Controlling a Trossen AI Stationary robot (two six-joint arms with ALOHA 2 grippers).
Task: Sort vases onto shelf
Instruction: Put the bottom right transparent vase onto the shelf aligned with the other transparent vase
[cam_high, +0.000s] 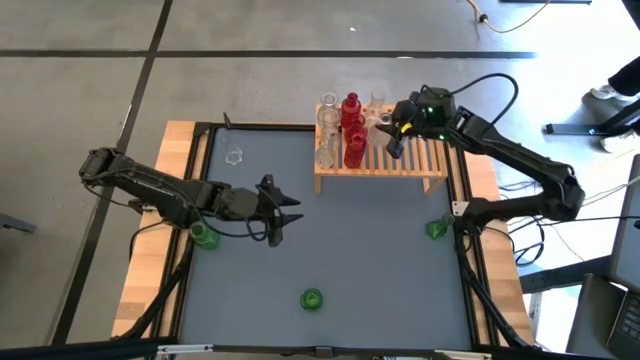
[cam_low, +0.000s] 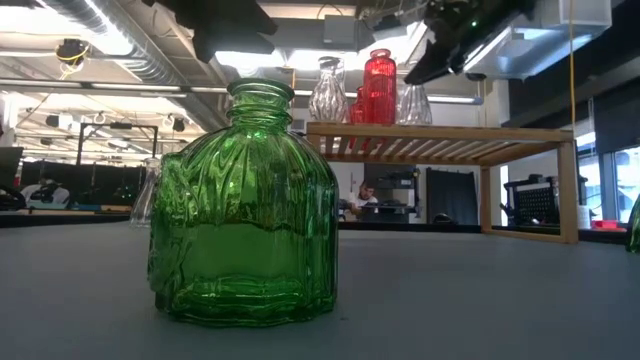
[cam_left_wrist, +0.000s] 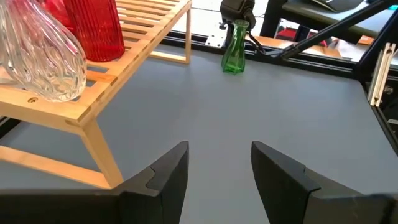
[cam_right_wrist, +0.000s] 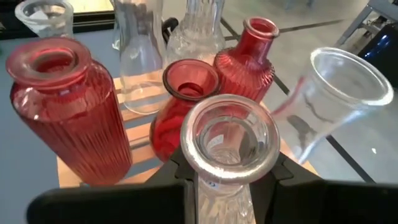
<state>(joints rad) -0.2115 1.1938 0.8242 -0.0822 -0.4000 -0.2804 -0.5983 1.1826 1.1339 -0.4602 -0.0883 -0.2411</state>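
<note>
The light-wood shelf (cam_high: 400, 160) stands at the table's far right and carries red vases (cam_high: 352, 128) and clear vases (cam_high: 327, 132). My right gripper (cam_high: 393, 140) hovers over the shelf top beside them, shut on a clear vase (cam_right_wrist: 229, 140). My left gripper (cam_high: 282, 216) is open over the grey table's middle left, nothing between its fingers (cam_left_wrist: 166, 174). Green vases stand on their bases on the table at the left (cam_high: 204, 236), near the front (cam_high: 312, 298) and at the right (cam_high: 437, 229). A clear vase (cam_high: 234, 157) stands at the far left. My right gripper pinches the clear vase's neck (cam_right_wrist: 225, 182), just under the flared rim, between its two fingers (cam_right_wrist: 180, 177). The fingers come slanting down from the table's right side. The vase's mouth points up. Its lower part shows below the fingers, at the shelf top, but I cannot tell whether it rests on the slats.
Black frame rails and pale wooden edges border the grey table (cam_high: 330, 250). Free slats show on the shelf's right half (cam_high: 425, 155). In the low view the near green vase (cam_low: 245, 210) fills the foreground.
</note>
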